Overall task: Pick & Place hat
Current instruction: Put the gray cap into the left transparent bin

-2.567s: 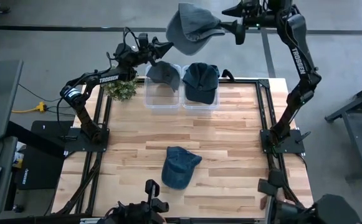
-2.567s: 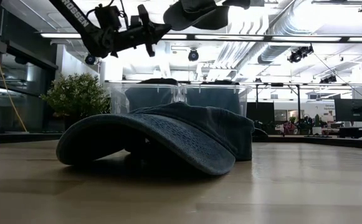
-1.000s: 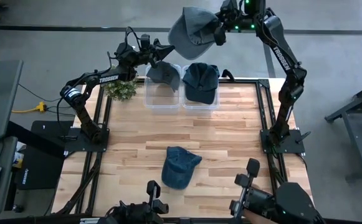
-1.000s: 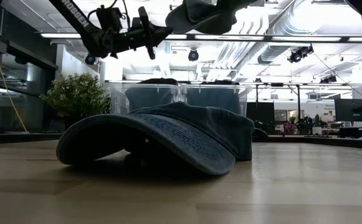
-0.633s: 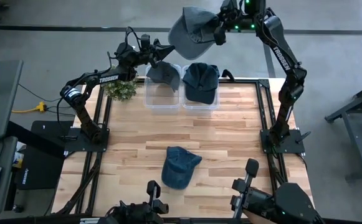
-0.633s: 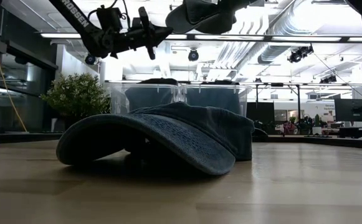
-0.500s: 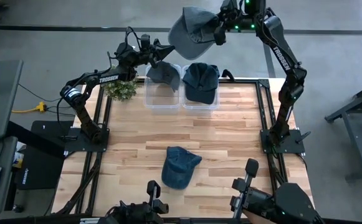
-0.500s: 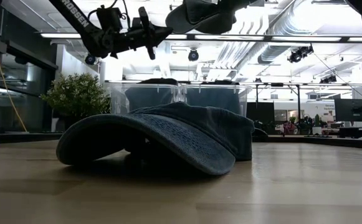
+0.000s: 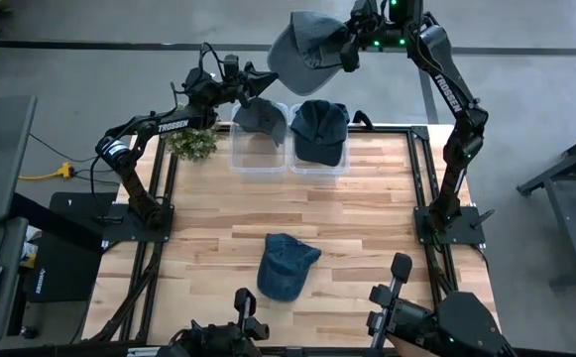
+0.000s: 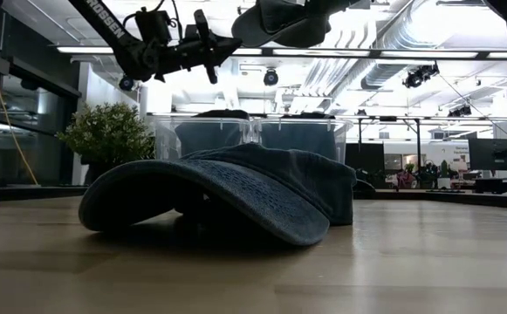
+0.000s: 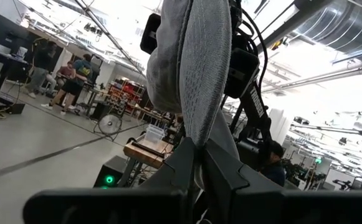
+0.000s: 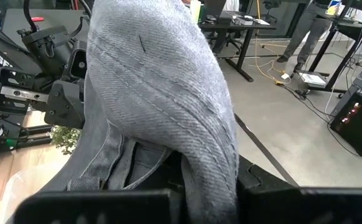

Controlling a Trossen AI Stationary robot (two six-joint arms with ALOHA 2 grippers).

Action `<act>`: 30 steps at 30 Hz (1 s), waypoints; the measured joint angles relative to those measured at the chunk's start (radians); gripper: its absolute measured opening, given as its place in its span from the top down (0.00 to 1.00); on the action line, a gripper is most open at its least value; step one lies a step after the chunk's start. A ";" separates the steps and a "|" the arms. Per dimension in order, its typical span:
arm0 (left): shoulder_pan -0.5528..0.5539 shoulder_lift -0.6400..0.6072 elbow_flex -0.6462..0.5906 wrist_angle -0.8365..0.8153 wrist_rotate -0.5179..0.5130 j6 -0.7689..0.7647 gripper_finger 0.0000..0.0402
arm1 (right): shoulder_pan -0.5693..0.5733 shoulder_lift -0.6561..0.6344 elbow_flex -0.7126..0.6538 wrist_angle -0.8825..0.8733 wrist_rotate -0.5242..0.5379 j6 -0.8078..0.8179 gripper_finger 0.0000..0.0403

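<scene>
A grey hat (image 9: 305, 45) hangs high in the air beyond the table's far edge, between my two grippers. My right gripper (image 9: 350, 50) is shut on its right side. My left gripper (image 9: 267, 75) is at its lower left edge, and in the left wrist view its fingers close on the hat's cloth (image 11: 196, 93). A blue hat (image 9: 286, 266) rests on its brim and rim on the table's near middle (image 10: 218, 196). Two clear bins (image 9: 288, 164) stand at the far edge, with a grey-blue hat (image 9: 260, 117) in the left one and a dark teal hat (image 9: 319, 129) in the right one. My left gripper pinches a narrow fold at the grey hat's edge (image 11: 197, 140) between its two fingers, coming level from the table's left. The hat stands edge-on beyond the fingers, clear of everything below. My right gripper pinches the grey hat's cloth (image 12: 205, 155) between its two fingers, coming level from the table's right. The cloth drapes over the fingers and hides the place of contact. The hat is lifted clear, high above the bins.
A green plant (image 9: 193, 142) stands at the far left corner, beside the left bin. The wooden table (image 9: 367, 228) is bare around the blue hat. Metal frame rails (image 9: 421, 188) run along the table's left and right edges.
In the last second nothing has visibly moved. Before that, my right gripper moved a little toward the table's left, up to the grey hat at my left gripper, and closed on it.
</scene>
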 joint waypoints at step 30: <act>0.123 -0.234 0.001 -0.055 0.114 0.049 0.42 | 0.024 -0.001 0.000 -0.025 0.015 0.010 0.90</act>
